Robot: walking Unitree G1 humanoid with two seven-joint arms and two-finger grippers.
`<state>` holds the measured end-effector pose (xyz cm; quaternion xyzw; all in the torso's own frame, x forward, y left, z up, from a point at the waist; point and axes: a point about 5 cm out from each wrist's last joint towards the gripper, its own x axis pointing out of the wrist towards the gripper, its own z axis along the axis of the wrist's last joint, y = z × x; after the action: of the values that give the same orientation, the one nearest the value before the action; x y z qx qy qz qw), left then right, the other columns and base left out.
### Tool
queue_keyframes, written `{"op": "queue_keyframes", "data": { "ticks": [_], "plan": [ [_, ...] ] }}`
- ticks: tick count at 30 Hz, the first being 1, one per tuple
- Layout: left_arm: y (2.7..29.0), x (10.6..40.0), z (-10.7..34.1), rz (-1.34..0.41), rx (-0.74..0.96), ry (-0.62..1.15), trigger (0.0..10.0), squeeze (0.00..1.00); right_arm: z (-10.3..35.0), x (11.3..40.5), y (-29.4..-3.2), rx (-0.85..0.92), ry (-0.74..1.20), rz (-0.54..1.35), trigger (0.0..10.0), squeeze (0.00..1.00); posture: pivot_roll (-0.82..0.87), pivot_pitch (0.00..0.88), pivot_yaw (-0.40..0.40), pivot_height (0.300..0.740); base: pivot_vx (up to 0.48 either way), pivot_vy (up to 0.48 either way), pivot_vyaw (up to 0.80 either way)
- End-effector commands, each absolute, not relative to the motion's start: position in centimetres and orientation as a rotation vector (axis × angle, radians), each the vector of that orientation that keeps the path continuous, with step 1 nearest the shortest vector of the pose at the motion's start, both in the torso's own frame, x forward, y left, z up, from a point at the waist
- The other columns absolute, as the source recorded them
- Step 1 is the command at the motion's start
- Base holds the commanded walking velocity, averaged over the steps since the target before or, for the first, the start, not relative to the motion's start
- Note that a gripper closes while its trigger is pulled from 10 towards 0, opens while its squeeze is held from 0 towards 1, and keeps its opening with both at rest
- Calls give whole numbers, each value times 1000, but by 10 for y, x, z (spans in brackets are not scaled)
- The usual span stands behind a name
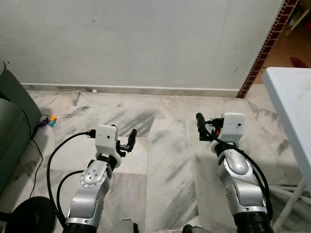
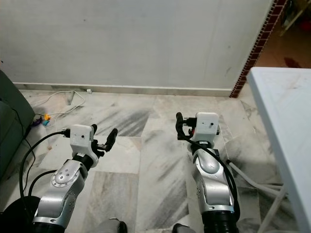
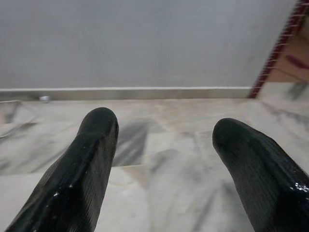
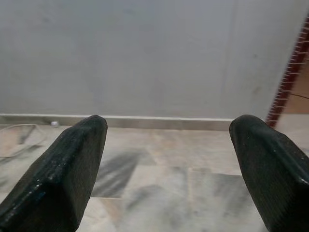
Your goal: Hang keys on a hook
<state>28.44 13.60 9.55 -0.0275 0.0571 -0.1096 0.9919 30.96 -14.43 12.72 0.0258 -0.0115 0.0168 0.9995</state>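
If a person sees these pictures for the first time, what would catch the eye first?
Two silver arms reach forward over the marble floor, the left end effector and the right end effector both open and empty. Ahead stands a plain white wall; a white table edges in on the robot's right.

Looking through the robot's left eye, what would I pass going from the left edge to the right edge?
Grey sofa → white cable on the floor → left gripper → right gripper → brick-red strip at the wall's edge → white table.
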Motion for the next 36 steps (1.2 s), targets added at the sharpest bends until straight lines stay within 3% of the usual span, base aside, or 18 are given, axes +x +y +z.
{"op": "queue_keyframes", "data": {
  "ticks": [1, 11, 24, 36],
  "plan": [
    [140, 283, 95, -200, -54, 118, 10000, 0, 126, 310, -143, 50, -20, 47, 10000, 0, 30, 144, 39, 740, 0, 480, 0],
    [138, 285, 95, -212, -47, 122, 10000, 0, 127, 310, -144, 35, -20, 38, 10000, 0, 19, 146, 45, 740, 0, 477, 0],
    [130, 288, 98, -255, -56, 114, 10000, 0, 128, 313, -146, 24, -16, 14, 10000, 0, 9, 148, 61, 740, 0, 0, 0],
    [127, 289, 103, -259, -79, 95, 10000, 0, 127, 313, -146, 26, -10, 14, 10000, 0, 12, 154, 57, 740, 0, 0, -800]
  ]
}}
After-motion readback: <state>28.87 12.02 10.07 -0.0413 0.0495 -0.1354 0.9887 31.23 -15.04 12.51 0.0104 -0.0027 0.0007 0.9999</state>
